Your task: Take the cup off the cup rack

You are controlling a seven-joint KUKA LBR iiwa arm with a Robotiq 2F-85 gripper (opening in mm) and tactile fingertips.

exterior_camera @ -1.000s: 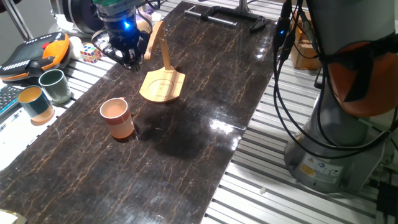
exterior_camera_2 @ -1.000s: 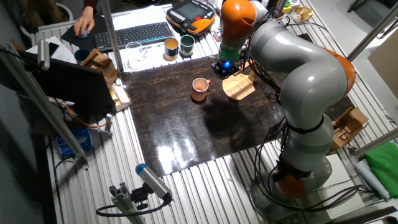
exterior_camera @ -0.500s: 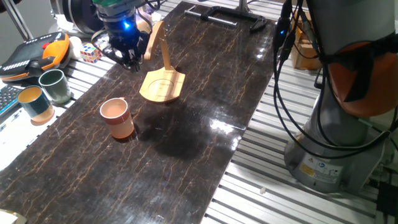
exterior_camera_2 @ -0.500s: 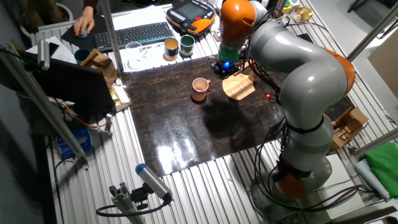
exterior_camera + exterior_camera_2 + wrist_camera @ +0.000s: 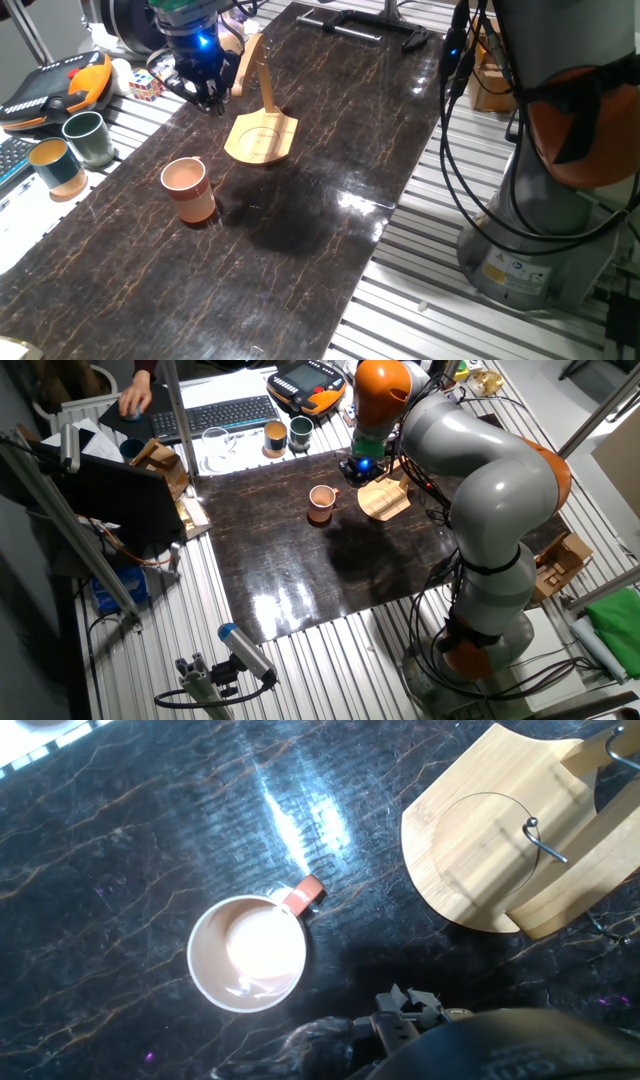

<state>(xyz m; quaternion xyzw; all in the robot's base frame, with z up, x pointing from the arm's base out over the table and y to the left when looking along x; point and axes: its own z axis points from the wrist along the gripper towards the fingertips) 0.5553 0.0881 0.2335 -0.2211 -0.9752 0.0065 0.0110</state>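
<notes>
My gripper (image 5: 205,95), fully shut, hovers beside the cup rack (image 5: 262,125); the cup (image 5: 188,189) stands upright toward the counter's (image 5: 330,150) middle.

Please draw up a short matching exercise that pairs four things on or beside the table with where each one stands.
Things:
1. cup
2. cup rack
3. gripper
4. dark green cup

Places:
A. off the dark tabletop, on the slatted metal beside a tan and teal cup
B. upright on the dark tabletop, apart from the wooden base
C. hanging above the table edge beside the curved wooden arm
D. on the dark tabletop, nothing hanging from its arm

Pairs: 1-B, 2-D, 3-C, 4-A
</notes>
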